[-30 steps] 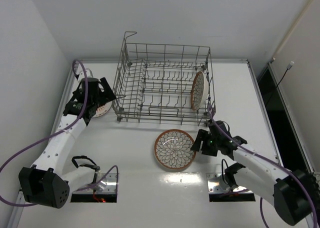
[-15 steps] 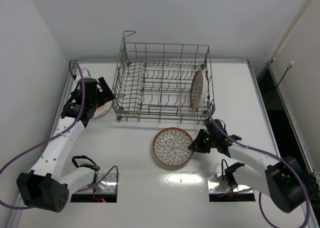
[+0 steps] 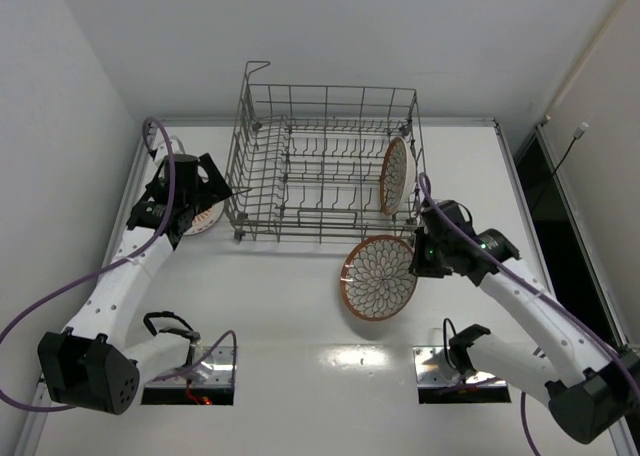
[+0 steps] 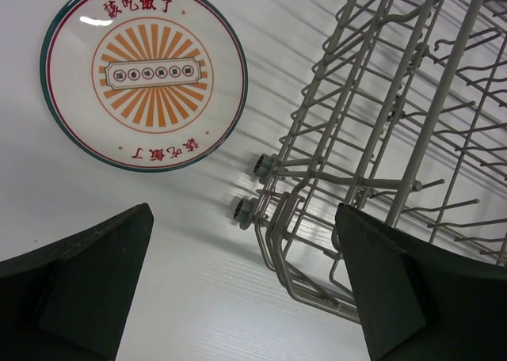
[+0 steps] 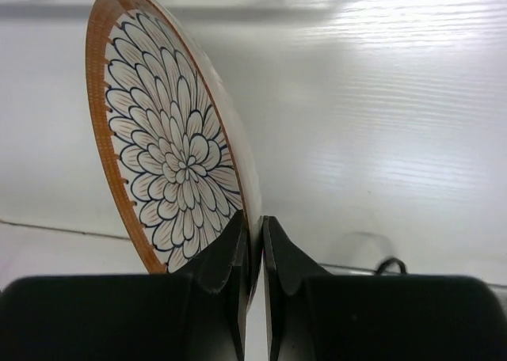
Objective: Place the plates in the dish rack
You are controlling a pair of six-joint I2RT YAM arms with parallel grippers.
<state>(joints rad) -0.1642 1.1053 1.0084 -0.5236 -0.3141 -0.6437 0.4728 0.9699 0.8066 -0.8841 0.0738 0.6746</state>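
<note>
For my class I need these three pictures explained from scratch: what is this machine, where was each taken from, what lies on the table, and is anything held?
Two robot arms are bolted at the near edge of a white table, each ending in a two-finger gripper. The wide picture comes from a fixed camera above and behind them; the other two come from cameras on the wrists. On the table stands a grey wire dish rack, with a cream plate upright at its right end. Left of the rack a sunburst plate lies flat; the left gripper hovers open near it, holding nothing. The right gripper is shut on the rim of the brown-rimmed plate, holding it tilted in front of the rack.
</note>
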